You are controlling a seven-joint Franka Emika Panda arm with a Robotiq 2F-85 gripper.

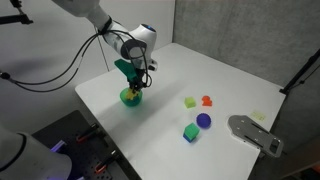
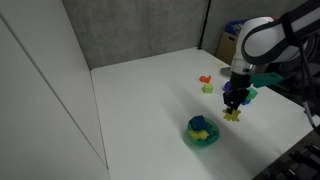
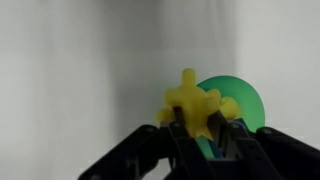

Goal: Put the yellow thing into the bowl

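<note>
Your end effector pinches the yellow thing between its fingers. In an exterior view it hangs just above the bowl on the white surface.

The arm is glossy white with a dark grey wrist joint. Thin black cables hang from it. The pincer is black, with a teal fitting above its fingers.
</note>
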